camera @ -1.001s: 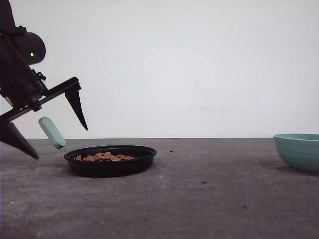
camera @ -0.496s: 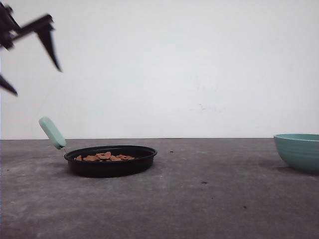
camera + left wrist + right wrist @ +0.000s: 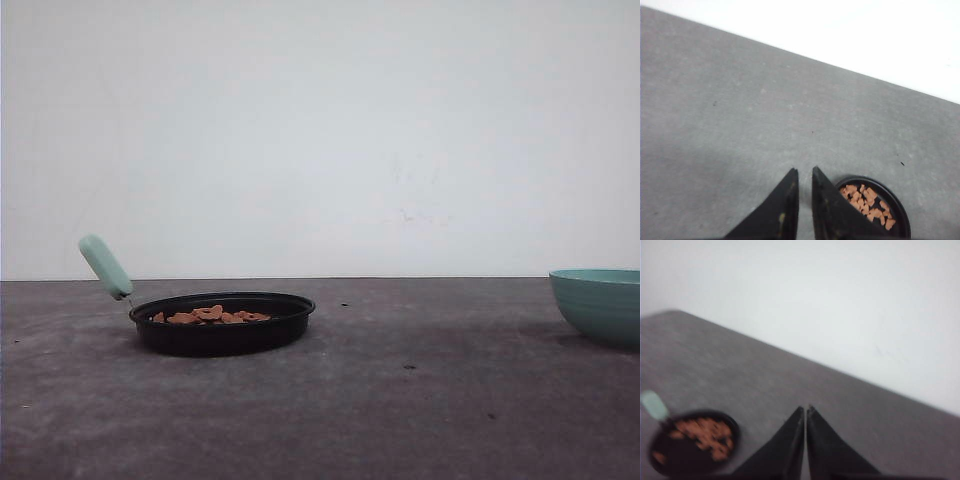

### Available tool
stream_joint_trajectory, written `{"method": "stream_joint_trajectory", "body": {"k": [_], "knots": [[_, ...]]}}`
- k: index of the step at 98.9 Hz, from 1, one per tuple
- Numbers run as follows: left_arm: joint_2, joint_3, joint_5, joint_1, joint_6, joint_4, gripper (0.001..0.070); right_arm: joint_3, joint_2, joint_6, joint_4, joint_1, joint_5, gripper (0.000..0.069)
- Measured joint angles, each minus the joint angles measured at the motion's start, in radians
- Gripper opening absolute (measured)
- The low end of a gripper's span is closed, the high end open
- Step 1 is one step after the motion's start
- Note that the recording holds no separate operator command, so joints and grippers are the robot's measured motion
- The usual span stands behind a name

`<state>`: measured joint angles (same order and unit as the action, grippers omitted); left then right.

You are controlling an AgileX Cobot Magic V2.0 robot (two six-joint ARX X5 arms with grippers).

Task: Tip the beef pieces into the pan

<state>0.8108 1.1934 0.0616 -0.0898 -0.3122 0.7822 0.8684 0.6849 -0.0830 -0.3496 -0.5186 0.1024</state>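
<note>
Pan (image 3: 222,323): shallow, round, black, sitting flat on the grey table (image 3: 400,400). Contents: beef pieces (image 3: 209,315), small reddish-brown chunks heaped inside, all within the rim.

Pan handle (image 3: 105,266): pale mint-green, short, its long axis rising at a slant up and away from the pan's rim, on the side facing away from the bowl.

Teal bowl (image 3: 598,303): ribbed, well apart from the pan at the table's far side; from the front view I cannot tell what is in it.

My left gripper (image 3: 803,172): raised above the table near the pan, fingers nearly together with a thin gap, holding nothing.

My right gripper (image 3: 805,409): blurred, tips pressed together, holding nothing, the pan lying beyond it.
</note>
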Motion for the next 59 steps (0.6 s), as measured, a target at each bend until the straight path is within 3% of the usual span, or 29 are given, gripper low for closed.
{"method": "stream_joint_trajectory", "body": {"k": [25,59], "knots": [[-0.223,-0.006,0.037,0.000,0.040,-0.031,0.0021,-0.065,-0.046,-0.001,-0.024,0.000,0.003,0.0004],[-0.220,-0.008,0.037,0.000,0.058,0.007,0.0024,-0.063,-0.043,-0.001,0.002,0.000,0.003,0.0004]]}}
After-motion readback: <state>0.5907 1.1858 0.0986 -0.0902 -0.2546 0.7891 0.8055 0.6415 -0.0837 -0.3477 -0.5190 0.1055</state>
